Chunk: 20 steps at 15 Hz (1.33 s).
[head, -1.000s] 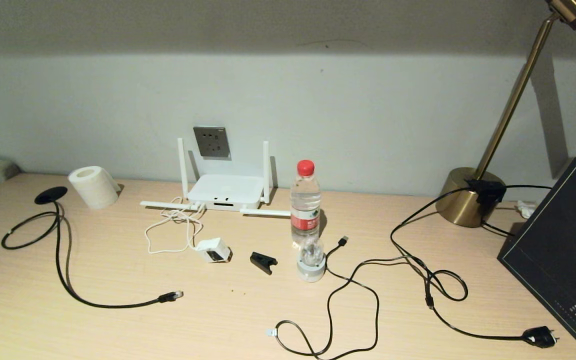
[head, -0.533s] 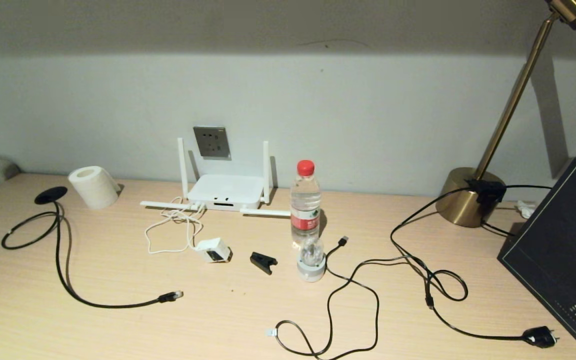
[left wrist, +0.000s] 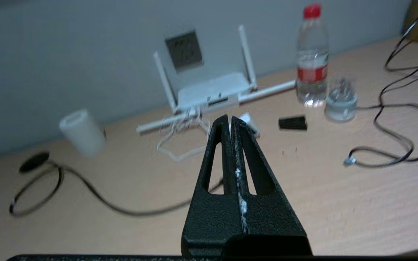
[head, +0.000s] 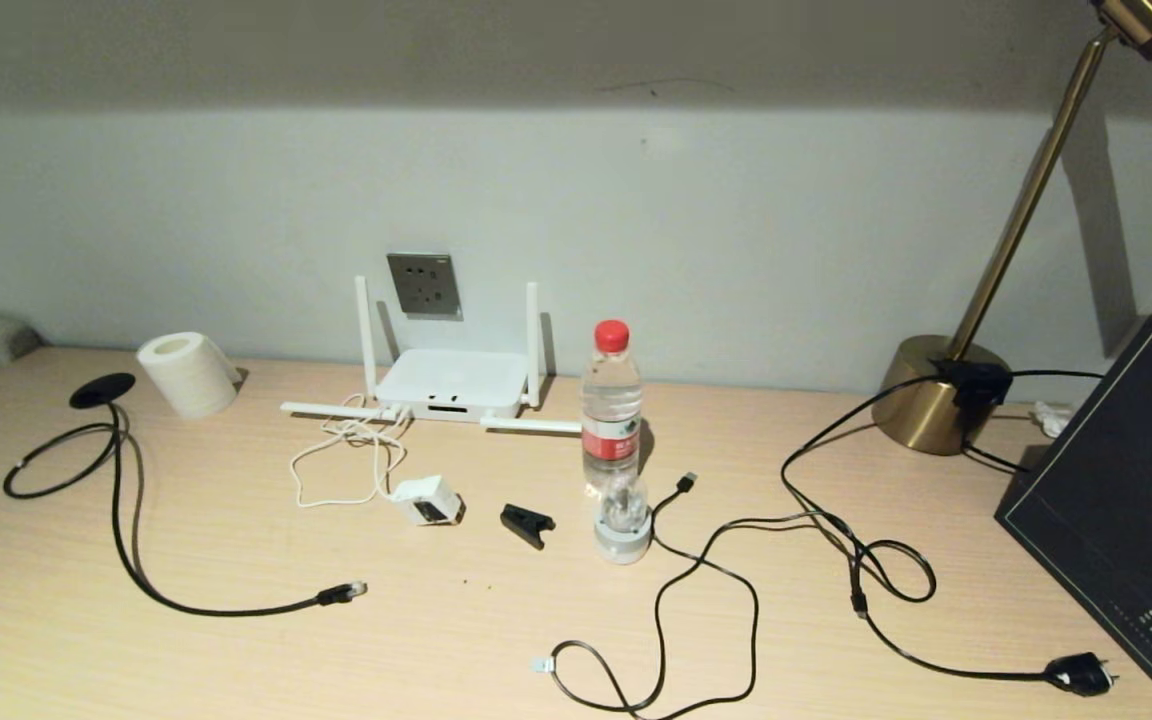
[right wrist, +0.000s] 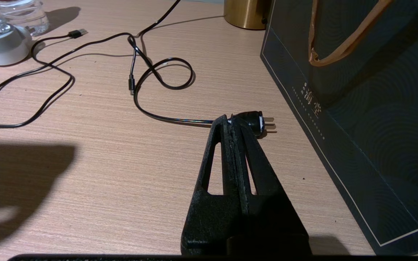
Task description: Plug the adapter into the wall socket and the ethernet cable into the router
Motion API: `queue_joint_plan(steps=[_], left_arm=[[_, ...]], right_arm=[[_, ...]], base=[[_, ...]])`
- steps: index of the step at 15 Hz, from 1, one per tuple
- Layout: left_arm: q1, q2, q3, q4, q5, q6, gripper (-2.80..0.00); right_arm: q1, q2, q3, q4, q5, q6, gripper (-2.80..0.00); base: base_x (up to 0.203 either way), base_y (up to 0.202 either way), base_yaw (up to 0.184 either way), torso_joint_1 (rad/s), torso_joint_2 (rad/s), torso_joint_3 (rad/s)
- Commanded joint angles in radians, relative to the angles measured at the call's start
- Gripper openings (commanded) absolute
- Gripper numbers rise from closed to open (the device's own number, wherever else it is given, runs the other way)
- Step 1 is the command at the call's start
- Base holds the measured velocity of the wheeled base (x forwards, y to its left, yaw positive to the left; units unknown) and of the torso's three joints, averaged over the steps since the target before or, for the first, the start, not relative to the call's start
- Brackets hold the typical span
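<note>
The white adapter [head: 427, 500] lies on the desk in front of the router [head: 451, 384], its thin white cord [head: 341, 462] looping back to the router. The grey wall socket [head: 423, 284] sits on the wall just above the router. The black ethernet cable [head: 126, 540] runs from a round black disc [head: 101, 390] to its clear-tipped plug [head: 344, 593] on the desk. Neither gripper shows in the head view. My left gripper [left wrist: 229, 120] is shut and empty, held above the desk, pointing toward the adapter [left wrist: 249, 121] and router [left wrist: 212, 90]. My right gripper [right wrist: 229, 120] is shut and empty above the desk's right side.
A water bottle [head: 611, 405], a small glass globe [head: 622, 520] and a black clip [head: 525, 524] stand right of the adapter. A USB-tipped cable [head: 706, 560] and a black mains cord with plug [right wrist: 254, 121] sprawl on the right. Brass lamp base [head: 931, 395], dark bag [head: 1126, 500], paper roll [head: 186, 373].
</note>
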Motion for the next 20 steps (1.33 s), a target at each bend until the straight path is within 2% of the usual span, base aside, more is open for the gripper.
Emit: queue_joint_plan(steps=[1, 3, 5, 7, 9, 10, 11, 13, 15, 17, 19, 20], left_arm=[[-0.041, 0.398, -0.210, -0.002, -0.031, 0.028, -2.80], [-0.066, 0.660, -0.335, -0.026, -0.083, 0.079, -2.80], [-0.081, 0.902, -0.407, -0.091, -0.127, 0.155, -2.80], [-0.098, 1.115, -0.455, -0.168, -0.173, 0.284, -2.80], [-0.116, 1.265, -0.483, -0.191, -0.275, 0.443, -2.80], [-0.124, 1.310, -0.505, -0.152, -0.329, 0.556, -2.80], [-0.127, 1.328, -0.545, -0.050, -0.354, 0.623, -2.80], [-0.130, 1.357, -0.667, 0.202, -0.377, 0.678, -2.80], [-0.131, 1.419, -0.821, 0.355, -0.383, 0.708, -2.80], [-0.134, 1.519, -0.971, 0.447, -0.380, 0.794, -2.80], [-0.137, 1.588, -1.058, 0.572, -0.316, 0.953, -2.80], [-0.137, 1.607, -1.069, 0.623, -0.283, 0.991, -2.80]], right_arm=[[0.000, 0.001, 0.000, 0.000, 0.000, 0.000, -2.80], [0.000, 0.002, 0.000, 0.000, 0.000, 0.000, -2.80], [0.000, 0.002, 0.000, 0.000, 0.000, 0.000, -2.80], [0.000, 0.001, 0.000, 0.000, 0.000, 0.000, -2.80], [0.000, 0.000, 0.000, 0.000, 0.000, 0.000, -2.80], [0.000, 0.000, 0.000, 0.000, 0.000, 0.000, -2.80], [-0.001, 0.001, 0.000, 0.000, 0.000, 0.000, -2.80], [0.000, 0.001, 0.000, 0.000, 0.000, 0.000, -2.80], [0.000, 0.001, 0.000, 0.000, 0.000, 0.000, -2.80], [0.000, 0.000, 0.000, 0.000, 0.000, 0.000, -2.80], [0.000, 0.002, 0.000, 0.000, 0.000, 0.000, -2.80], [0.000, 0.000, 0.000, 0.000, 0.000, 0.000, -2.80]], base=[[0.000, 0.000, 0.000, 0.000, 0.00, 0.000], [0.000, 0.000, 0.000, 0.000, 0.00, 0.000], [0.000, 0.000, 0.000, 0.000, 0.00, 0.000], [0.000, 0.000, 0.000, 0.000, 0.00, 0.000], [0.000, 0.000, 0.000, 0.000, 0.00, 0.000], [0.000, 0.000, 0.000, 0.000, 0.00, 0.000], [0.000, 0.000, 0.000, 0.000, 0.00, 0.000], [0.000, 0.000, 0.000, 0.000, 0.00, 0.000], [0.000, 0.000, 0.000, 0.000, 0.00, 0.000], [0.000, 0.000, 0.000, 0.000, 0.00, 0.000], [0.000, 0.000, 0.000, 0.000, 0.00, 0.000], [0.000, 0.000, 0.000, 0.000, 0.00, 0.000]])
